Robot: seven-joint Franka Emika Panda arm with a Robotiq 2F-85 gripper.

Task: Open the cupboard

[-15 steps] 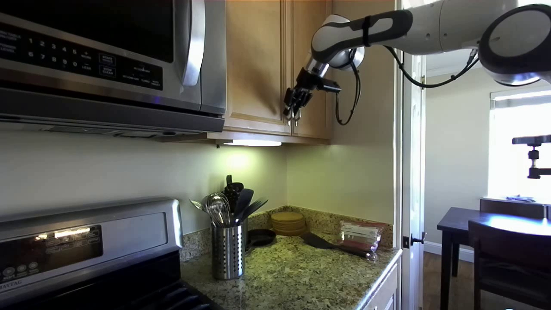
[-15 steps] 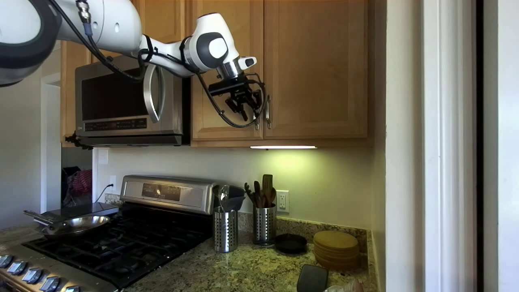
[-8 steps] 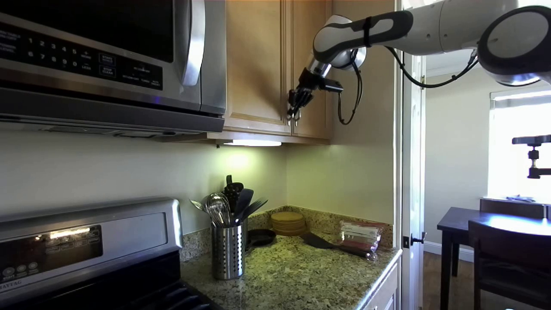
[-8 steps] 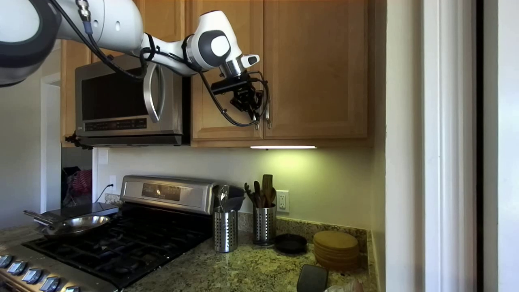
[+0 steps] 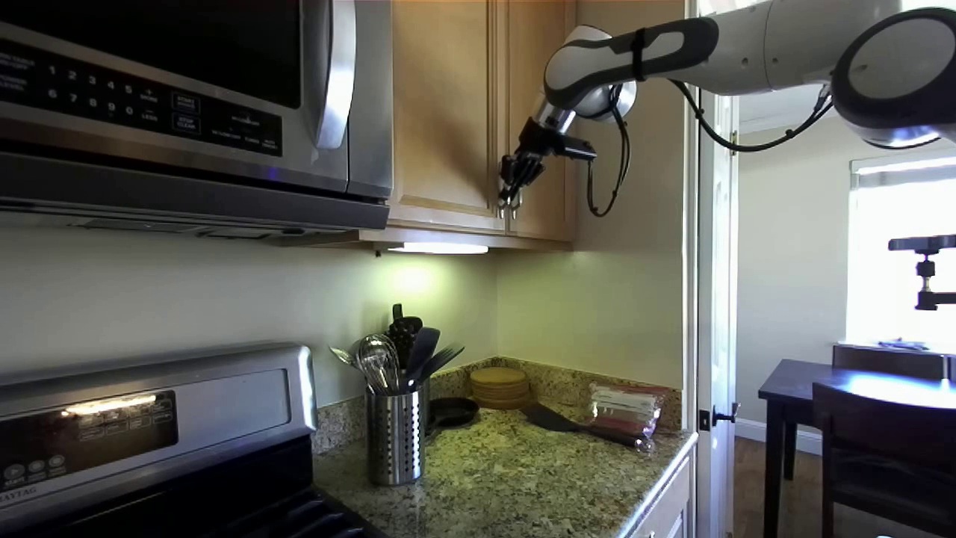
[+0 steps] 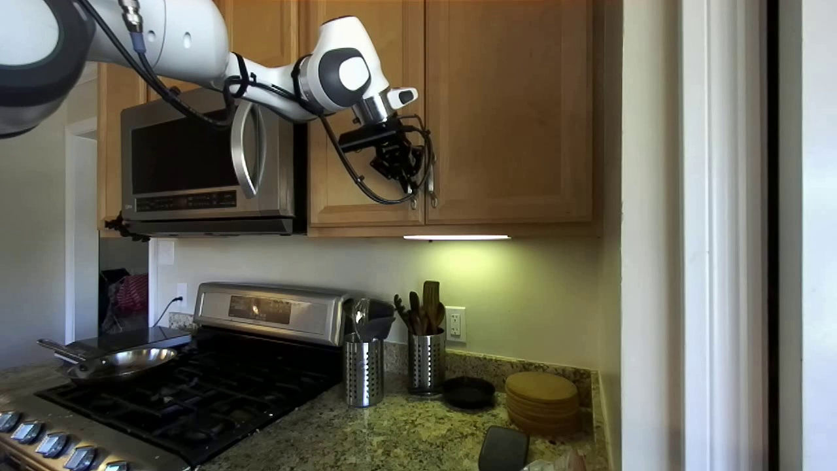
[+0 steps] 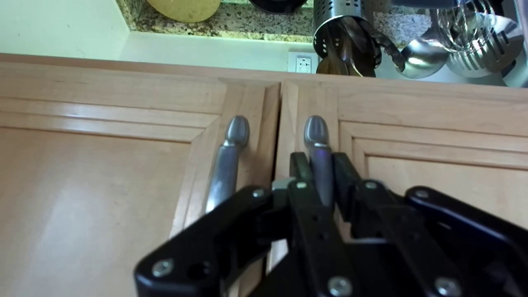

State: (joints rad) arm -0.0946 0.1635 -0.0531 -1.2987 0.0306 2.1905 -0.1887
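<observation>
The light-beige wooden cupboard shows in both exterior views [image 5: 446, 104] [image 6: 510, 111] and fills much of the wrist view [image 7: 95, 214]. Its two framed doors look closed, with a thin dark gap between them. In the wrist view, my black gripper [image 7: 321, 167] has one finger on each side of the silver handle [image 7: 317, 133] right of the gap, close against it. The other door's handle [image 7: 227, 165] stands free. In the exterior views the gripper [image 5: 511, 190] [image 6: 408, 180] is at the lower inner edge of the doors; its fingers hide most of the held handle.
A stainless-steel microwave [image 5: 370, 97] hangs beside the cupboard. Below are a lit under-cabinet lamp [image 6: 458, 237], steel utensil holders [image 6: 363, 376] [image 6: 427, 366], and a granite counter [image 6: 366, 435] with a stack of round tan boards [image 6: 541, 392]. A side wall [image 5: 627, 187] adjoins the cupboard.
Over the past second, my gripper has moved slightly, and its fingers have gone from spread to closed around the handle. In the last half second almost nothing has moved. The doors look unchanged.
</observation>
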